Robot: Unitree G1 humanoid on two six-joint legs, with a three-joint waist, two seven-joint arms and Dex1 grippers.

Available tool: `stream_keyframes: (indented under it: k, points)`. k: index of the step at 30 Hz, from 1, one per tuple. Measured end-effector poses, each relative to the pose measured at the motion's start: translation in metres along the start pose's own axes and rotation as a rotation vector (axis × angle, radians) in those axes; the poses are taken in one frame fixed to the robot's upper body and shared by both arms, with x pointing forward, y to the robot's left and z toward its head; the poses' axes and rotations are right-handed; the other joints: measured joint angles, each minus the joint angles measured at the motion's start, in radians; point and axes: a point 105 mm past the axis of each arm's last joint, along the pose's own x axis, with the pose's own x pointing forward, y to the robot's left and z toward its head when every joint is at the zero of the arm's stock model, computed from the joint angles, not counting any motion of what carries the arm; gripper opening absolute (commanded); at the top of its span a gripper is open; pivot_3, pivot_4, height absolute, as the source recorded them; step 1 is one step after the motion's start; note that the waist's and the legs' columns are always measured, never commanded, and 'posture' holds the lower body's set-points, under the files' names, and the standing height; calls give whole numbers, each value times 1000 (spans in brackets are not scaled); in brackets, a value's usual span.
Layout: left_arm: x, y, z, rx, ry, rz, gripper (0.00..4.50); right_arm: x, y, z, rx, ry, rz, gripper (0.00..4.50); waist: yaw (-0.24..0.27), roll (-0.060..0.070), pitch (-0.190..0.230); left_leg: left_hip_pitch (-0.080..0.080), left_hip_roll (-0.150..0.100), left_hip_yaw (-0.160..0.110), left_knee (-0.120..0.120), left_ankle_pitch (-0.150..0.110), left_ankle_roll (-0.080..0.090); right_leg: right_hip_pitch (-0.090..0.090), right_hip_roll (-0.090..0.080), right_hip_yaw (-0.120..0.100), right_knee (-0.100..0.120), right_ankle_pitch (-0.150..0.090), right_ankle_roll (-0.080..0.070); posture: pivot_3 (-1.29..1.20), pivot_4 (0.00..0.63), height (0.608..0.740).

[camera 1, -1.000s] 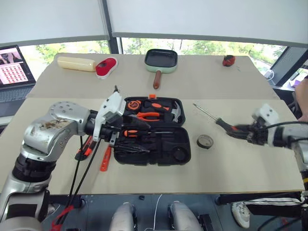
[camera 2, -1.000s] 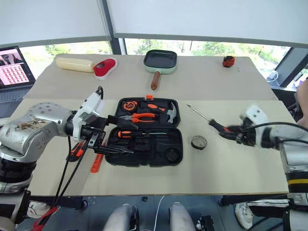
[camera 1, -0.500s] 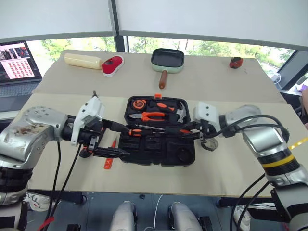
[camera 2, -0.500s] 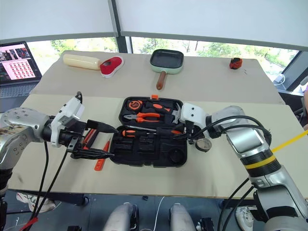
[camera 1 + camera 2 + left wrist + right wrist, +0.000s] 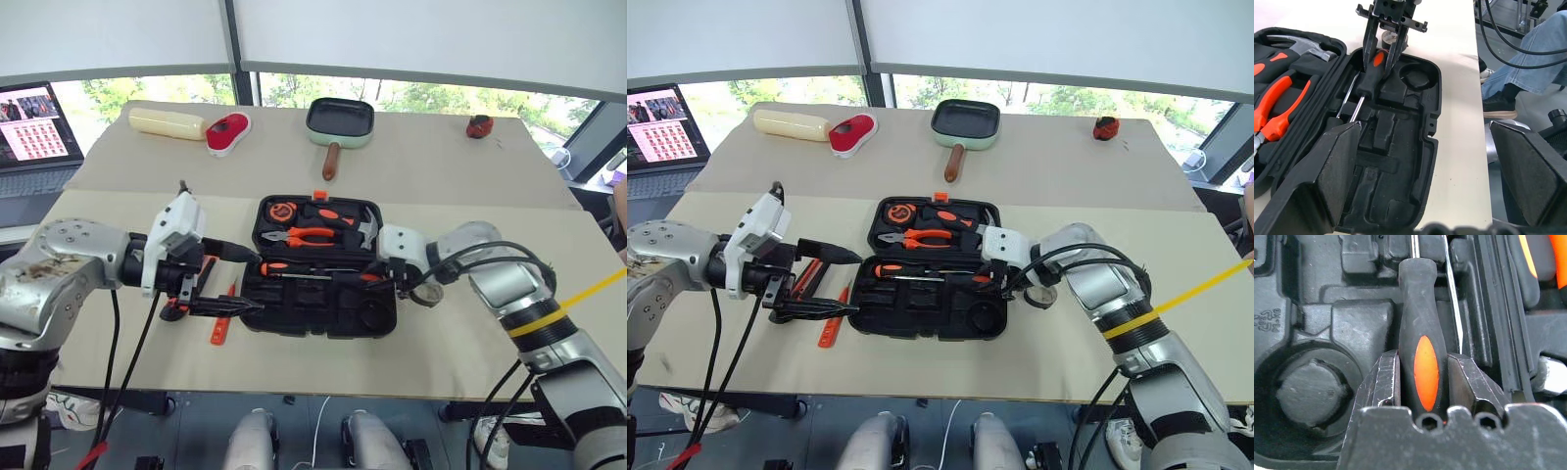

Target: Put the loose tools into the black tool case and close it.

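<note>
The black tool case (image 5: pixel 294 299) lies open in the middle of the table. My right gripper (image 5: pixel 392 277) is shut on a screwdriver (image 5: pixel 1420 333) with an orange-black handle, held low over the right part of the near half, its shaft pointing across the moulded slots. A second screwdriver (image 5: pixel 271 267) lies in the case. My left gripper (image 5: pixel 857 284) stands open at the case's left edge, holding nothing. Left of the case, a slim orange screwdriver (image 5: pixel 220 318) and an orange-black utility knife (image 5: pixel 803 279) lie on the table. A dark tape roll (image 5: pixel 427 293) sits right of the case, partly behind my right arm.
Orange-handled pliers (image 5: pixel 309 235), a hammer (image 5: pixel 362 227) and an orange tape measure (image 5: pixel 281 211) fill the case's far half. A green frying pan (image 5: pixel 340 122), a red-white object (image 5: pixel 227 132), a cream roll (image 5: pixel 167 122) and a laptop (image 5: pixel 34 122) stand farther back. A person's leg (image 5: pixel 1528 58) is beside the table.
My right gripper has carried the screwdriver from the table's right side to the case and lowered it onto the near half. My left gripper has drawn back to the case's left edge.
</note>
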Motion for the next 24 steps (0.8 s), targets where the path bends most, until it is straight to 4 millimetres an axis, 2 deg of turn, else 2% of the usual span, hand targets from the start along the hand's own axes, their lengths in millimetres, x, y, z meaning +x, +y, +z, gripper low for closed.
stream_keyframes:
  k: [2,3,8,10,13,16,22,24]
  points:
    - [1,0,1,3,-2,-2,4500,0,0,1,-18,-3,2,2029,0,0,0,0,0,0,0,0,0,0,0,0,0,0,0,0,150,740]
    - [1,0,1,8,-5,-4,4500,0,0,2,-26,-5,-2,2244,0,0,0,0,0,0,0,0,0,0,0,0,0,0,0,0,150,740]
    - [3,3,7,47,-15,-5,4500,-2,-8,14,-47,-42,-37,3960,-2,0,0,0,0,0,0,0,0,0,0,0,0,0,0,0,150,740]
    - [4,5,6,45,-15,-4,4500,-1,-10,23,-33,-76,-47,3960,-4,0,0,0,0,0,0,0,0,0,0,0,0,0,0,0,150,740]
    - [7,7,3,37,-20,-5,4500,-2,-12,36,18,-144,-66,3237,-5,0,0,0,0,0,0,0,0,0,0,0,0,0,0,0,150,740]
    - [8,8,2,52,-13,0,4500,-2,-12,42,38,-170,-70,2247,-5,0,0,0,0,0,0,0,0,0,0,0,0,0,0,0,150,740]
    - [7,10,0,53,-12,4,4500,10,-5,35,83,-177,-74,149,-6,0,0,0,0,0,0,0,0,0,0,0,0,0,0,0,150,740]
    - [6,11,-1,48,-9,7,4500,16,-1,32,95,-172,-73,21,-7,0,0,0,0,0,0,0,0,0,0,0,0,0,0,0,150,740]
